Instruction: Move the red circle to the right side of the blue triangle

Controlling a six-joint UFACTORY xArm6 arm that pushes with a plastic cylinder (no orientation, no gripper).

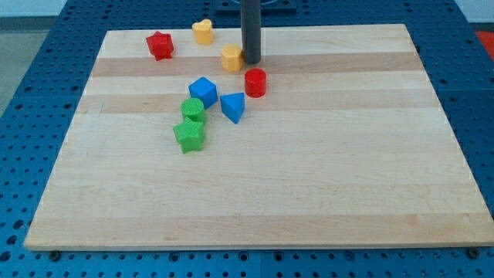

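Observation:
The red circle (255, 82) is a short red cylinder on the wooden board, just up and to the right of the blue triangle (232, 106). A small gap separates the two. My tip (252, 61) stands at the view's top centre, just above the red circle and right next to the yellow hexagon block (231, 58). I cannot tell whether the tip touches either one.
A blue cube (203, 91) lies left of the blue triangle. A green cylinder (193, 110) and a green star (189, 134) sit below the cube. A red star (160, 45) and a yellow heart-like block (203, 32) lie at the top left. The board's top edge (332, 27) is close behind the rod.

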